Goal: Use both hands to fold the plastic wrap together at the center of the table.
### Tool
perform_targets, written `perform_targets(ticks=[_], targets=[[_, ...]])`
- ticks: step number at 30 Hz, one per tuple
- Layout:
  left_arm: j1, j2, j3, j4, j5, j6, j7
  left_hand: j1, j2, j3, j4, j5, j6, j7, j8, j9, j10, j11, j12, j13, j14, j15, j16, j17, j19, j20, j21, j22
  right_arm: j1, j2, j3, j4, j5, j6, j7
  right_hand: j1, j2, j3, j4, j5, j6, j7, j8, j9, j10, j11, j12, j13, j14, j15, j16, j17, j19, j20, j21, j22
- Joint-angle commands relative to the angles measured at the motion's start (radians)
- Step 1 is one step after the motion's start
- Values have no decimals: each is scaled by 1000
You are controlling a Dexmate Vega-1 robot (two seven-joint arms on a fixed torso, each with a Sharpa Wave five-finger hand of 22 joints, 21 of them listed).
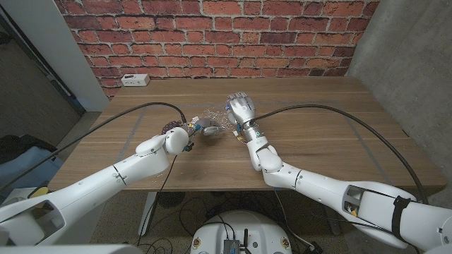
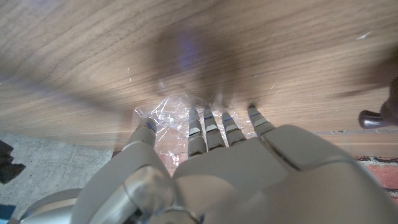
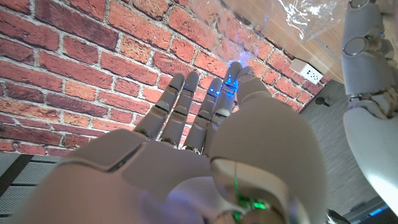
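At the middle of the table [image 1: 318, 134] the plastic wrap [image 1: 212, 121] is being bunched, judged partly folded, pressed by the left hand [image 1: 182, 135] with fingers [image 2: 205, 127] spread on it, while the right hand [image 1: 240, 109] is being held partly closed beside it, gripping some of it.

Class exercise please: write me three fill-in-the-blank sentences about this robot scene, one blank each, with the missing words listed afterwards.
1. The plastic wrap lies on a table made of ____.
2. The wall behind the table is built of ____.
3. The left hand has its fingertips on the ____.

Missing words: wood; brick; plastic wrap
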Motion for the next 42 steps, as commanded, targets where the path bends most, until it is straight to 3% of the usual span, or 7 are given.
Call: perform_targets(ticks=[1, 29, 42], targets=[[-3, -1, 0, 11, -10, -8, 2, -9, 2, 6, -1, 0, 4, 4, 5, 3, 0, -2, 3, -1, 2, -2, 4, 1, -5, 5, -2, 5, 4, -18, -11, -6, -40, 79, -21, 16, 2, 3, 7, 4, 4, -3, 7, 1, 12, -3, 5, 4, 9, -174, -4, 3, 3, -6, 8, 2], [-2, 1, -1, 15, -16, -16, 8, -17, -2, 10, 0, -1, 4, 3, 5, 3, 0, -4, 3, -1, 2, -3, 4, 1, -5, 4, -2, 5, -8, -57, -13, -21, -104, 187, -15, 26, 0, 0, 10, 6, 7, -7, 11, -9, 18, -10, 6, 13, 18, -175, -11, 7, 3, -15, 12, 2], [-9, -3, 4, 15, -8, -16, 4, -20, -2, 12, 0, -1, 4, 2, 5, 3, 0, -3, 3, -1, 2, -3, 4, 1, -6, 4, -3, 5, -4, -116, -15, -67, -156, 243, 60, 32, -3, -1, 9, 6, 7, -17, 13, -13, 14, -14, 1, 15, 16, -177, -18, 7, 10, -24, 17, 2]])
